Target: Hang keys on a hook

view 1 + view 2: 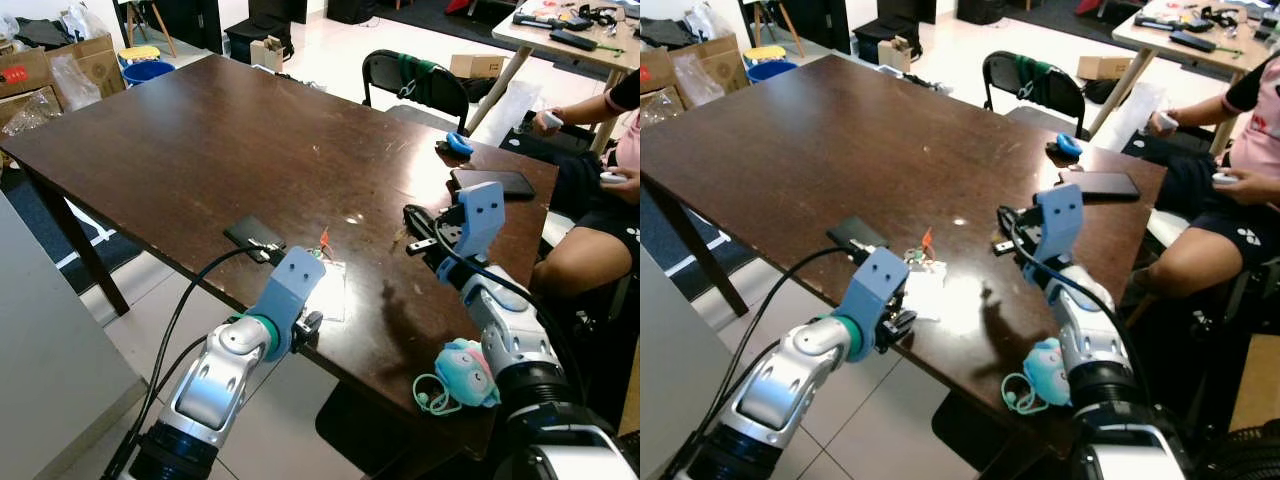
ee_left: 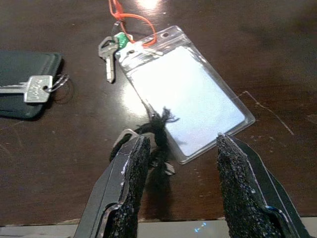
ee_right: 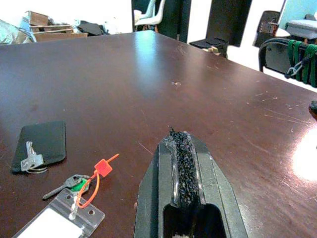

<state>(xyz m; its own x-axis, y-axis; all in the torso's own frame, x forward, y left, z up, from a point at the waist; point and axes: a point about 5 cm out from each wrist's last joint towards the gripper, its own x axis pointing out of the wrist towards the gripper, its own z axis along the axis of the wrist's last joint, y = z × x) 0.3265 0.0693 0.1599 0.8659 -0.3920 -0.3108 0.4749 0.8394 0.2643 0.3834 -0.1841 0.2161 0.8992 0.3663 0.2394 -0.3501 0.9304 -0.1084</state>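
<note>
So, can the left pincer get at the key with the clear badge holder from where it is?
Probably yes. The left pincer is open just above the badge holder, and the key lies uncovered at its far end, beside the black card.

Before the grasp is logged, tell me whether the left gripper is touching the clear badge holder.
Apart. The left wrist view shows the left gripper open, its right finger raised above the edge of the clear badge holder. Black cord lies by the left finger.

Glossy dark wood table [image 1: 200,140], clear plastic badge sleeve [image 2: 185,96], metal key [image 2: 108,59]
</note>
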